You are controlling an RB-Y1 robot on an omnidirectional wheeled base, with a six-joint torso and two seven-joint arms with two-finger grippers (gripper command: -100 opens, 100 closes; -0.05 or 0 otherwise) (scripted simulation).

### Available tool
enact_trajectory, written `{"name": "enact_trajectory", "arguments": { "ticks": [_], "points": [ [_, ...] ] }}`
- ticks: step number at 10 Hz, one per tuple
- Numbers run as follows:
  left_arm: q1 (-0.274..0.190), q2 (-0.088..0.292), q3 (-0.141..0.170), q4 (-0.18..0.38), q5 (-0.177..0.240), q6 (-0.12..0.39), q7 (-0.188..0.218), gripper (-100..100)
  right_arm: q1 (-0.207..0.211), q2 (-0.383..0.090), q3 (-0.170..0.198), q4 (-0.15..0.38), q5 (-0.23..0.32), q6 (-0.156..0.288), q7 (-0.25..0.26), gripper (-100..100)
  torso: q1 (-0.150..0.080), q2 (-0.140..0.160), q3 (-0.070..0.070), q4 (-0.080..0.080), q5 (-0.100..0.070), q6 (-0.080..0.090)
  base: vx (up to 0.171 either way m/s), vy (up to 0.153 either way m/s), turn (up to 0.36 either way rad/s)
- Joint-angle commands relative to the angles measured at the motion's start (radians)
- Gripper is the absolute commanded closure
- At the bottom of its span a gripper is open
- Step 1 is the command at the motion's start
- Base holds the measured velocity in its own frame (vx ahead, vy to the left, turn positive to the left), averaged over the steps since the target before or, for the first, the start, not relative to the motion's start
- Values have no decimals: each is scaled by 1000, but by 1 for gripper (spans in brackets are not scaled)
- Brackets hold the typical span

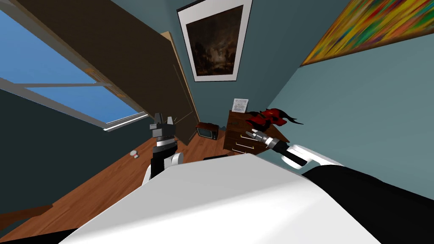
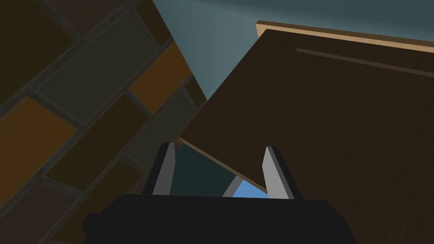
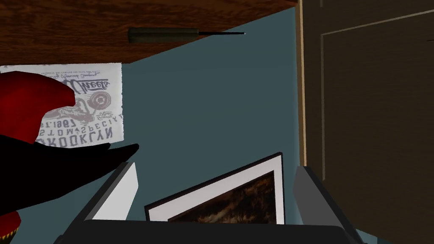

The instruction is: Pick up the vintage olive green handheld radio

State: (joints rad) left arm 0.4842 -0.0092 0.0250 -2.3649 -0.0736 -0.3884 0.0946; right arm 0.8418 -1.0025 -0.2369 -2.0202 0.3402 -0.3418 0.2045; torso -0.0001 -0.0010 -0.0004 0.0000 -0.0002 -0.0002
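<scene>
Radio (image 3: pixel 163 35), a slim dark-olive bar w/ a thin black antenna (image 3: pixel 220 33), lies on the dresser (image 3: pixel 63 29) top, close to its edge. From the right wrist, the antenna shows past that edge. Right tool (image 3: pixel 216 166) hangs near the dresser w/ fingers spread wide. Nothing is between them but the wall (image 3: pixel 212 106) and a framed picture (image 3: pixel 237 199) beyond, and the radio sits well off the fingers' line. Red-and-black object (image 3: pixel 29 106) looms just beside one finger, w/ a printed card (image 3: pixel 91 110) behind it. Left tool (image 1: pixel 163 120) is raised on the robot's left, apart from the dresser, fingers apart and empty.

Risks, as I judge them:
- The right tool isn't aimed at the radio, so swinging toward it could clip the red-and-black object and shove it into the card or off the top.
- The radio is narrow & near the edge, so a finger landing on it instead of astride it could nudge it over.
- The antenna looks thin, prob. easy to snag or grab by mistake, giving a weak, tipping hold.
- Closing along the bar's length rather than across it would likely miss.
</scene>
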Motion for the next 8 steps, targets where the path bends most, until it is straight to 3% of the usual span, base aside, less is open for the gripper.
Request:
{"name": "enact_trajectory", "arguments": {
  "ticks": [1,4,5,6,7,8],
  "points": [
    [0,0,0,0,0,0,0,0,12,-50,-9,20,11,-3,2,-100,0,0,0,0,0,0,-14,11,111],
    [0,0,0,0,0,0,0,0,82,-146,-50,92,61,-17,6,-100,0,0,0,0,0,1,-13,20,157],
    [0,0,0,0,0,0,0,0,82,-183,-50,92,61,-17,6,-100,1,0,0,0,0,0,-4,23,105],
    [0,0,0,0,0,0,0,0,118,-215,-70,129,87,-26,6,-100,1,-1,0,0,0,1,5,31,209],
    [0,0,0,0,0,0,0,0,118,-244,-70,129,87,-26,6,-100,1,-1,-1,0,0,0,4,23,105],
    [0,0,0,0,0,0,0,0,154,-277,-89,159,112,-38,4,-100,1,-1,-1,0,0,1,4,36,215]
  ]
}}
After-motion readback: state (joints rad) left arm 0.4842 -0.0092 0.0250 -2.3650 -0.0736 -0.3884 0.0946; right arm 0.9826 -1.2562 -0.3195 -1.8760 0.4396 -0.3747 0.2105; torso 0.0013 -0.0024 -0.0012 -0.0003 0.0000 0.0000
